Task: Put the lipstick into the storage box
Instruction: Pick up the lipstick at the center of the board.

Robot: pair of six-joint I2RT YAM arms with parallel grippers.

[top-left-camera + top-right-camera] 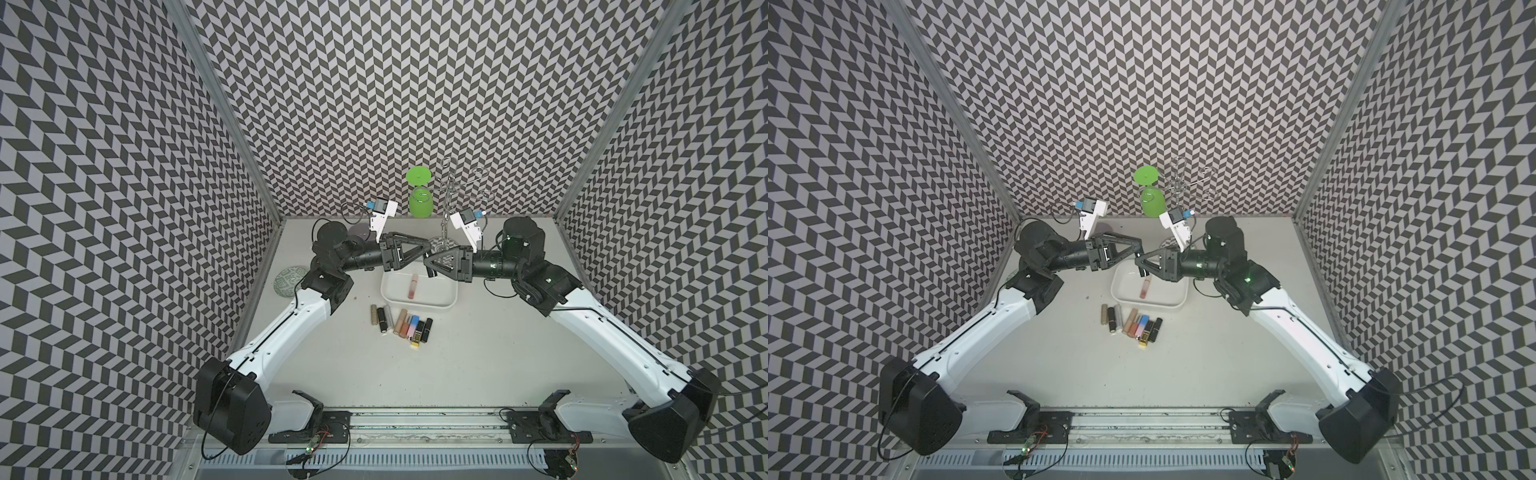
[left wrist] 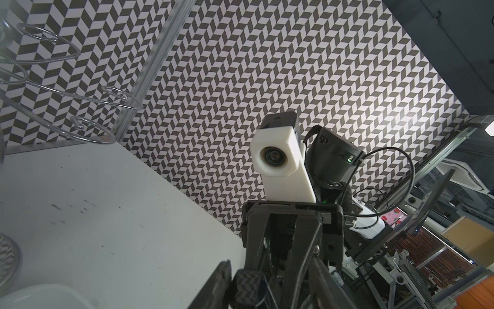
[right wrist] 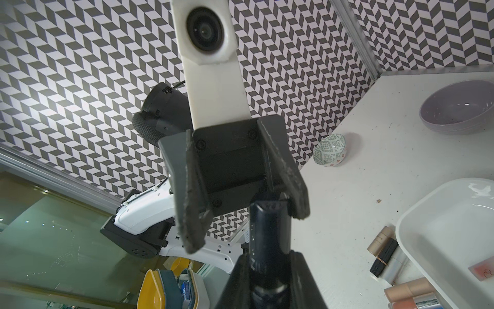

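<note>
In both top views the grippers meet tip to tip above the far rim of the box (image 1: 415, 306). The right gripper (image 1: 426, 262) is clamped across a black lipstick (image 1: 429, 271), whose near end pokes out over that rim; the left gripper (image 1: 428, 245) sits at the lipstick's far end, and from up here I cannot tell how wide its jaws stand. A pink tube (image 1: 412, 286) lies inside the box; a row of lipsticks (image 1: 401, 325) waits on the table (image 1: 498, 353) just in front of the box; so most of the job is left, I'd say.

From the left wrist, the lipstick's glossy end (image 2: 247, 283) sits right at that gripper's tips, with the right gripper facing it from behind; a corner of the box (image 2: 40, 294) shows too.

The right wrist makes it plainer; the lipstick (image 3: 267, 235) is pinched between the right fingers, and the left fingers (image 3: 290, 176) stand apart on either side of its free end, not yet gripping. It looks to me like a handover or a re-grip, done above the box so that a slip lands inside; if the right lets go too soon, the tube could bounce off the rim.
</note>
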